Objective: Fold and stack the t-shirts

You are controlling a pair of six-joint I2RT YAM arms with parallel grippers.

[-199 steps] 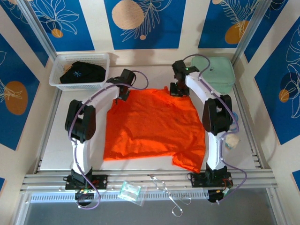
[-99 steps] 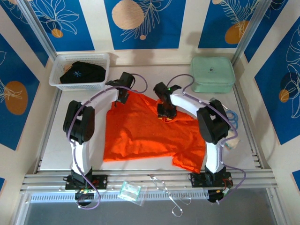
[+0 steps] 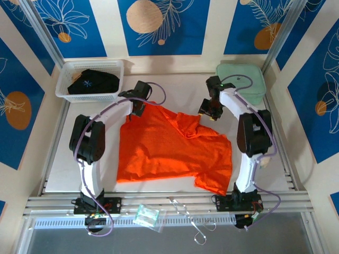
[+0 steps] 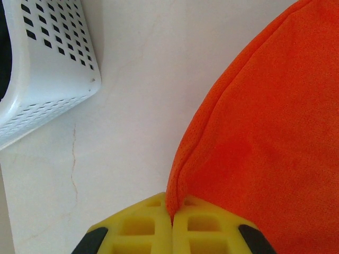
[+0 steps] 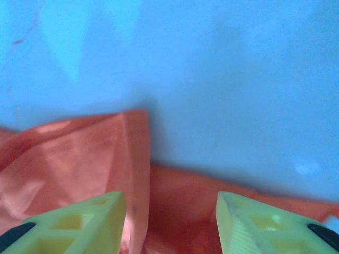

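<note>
The bright orange t-shirt (image 3: 169, 151) lies spread across the table, its far right corner folded over toward the middle. My left gripper (image 3: 139, 107) is shut on the shirt's far left edge; in the left wrist view the orange t-shirt (image 4: 265, 132) has a fold pinched between the closed yellow fingers (image 4: 143, 227) of the left gripper (image 4: 172, 214). My right gripper (image 3: 207, 112) stands open just beyond the folded corner. In the right wrist view the right gripper (image 5: 170, 222) has orange cloth (image 5: 79, 153) lying loose below its spread fingers. The black t-shirt (image 3: 91, 82) with a light-blue mark is bunched in the basket.
The white mesh basket (image 3: 68, 96) stands at the back left, and the basket's wall (image 4: 47, 79) is close to the left gripper. A pale green lidded box (image 3: 249, 84) is at the back right. Scissors (image 3: 185, 211) and a clear packet (image 3: 146, 216) lie on the front rail.
The right gripper dragged the shirt's far right corner toward the middle, let it go, and moved back out to the right, now open. The left gripper has stayed put.
</note>
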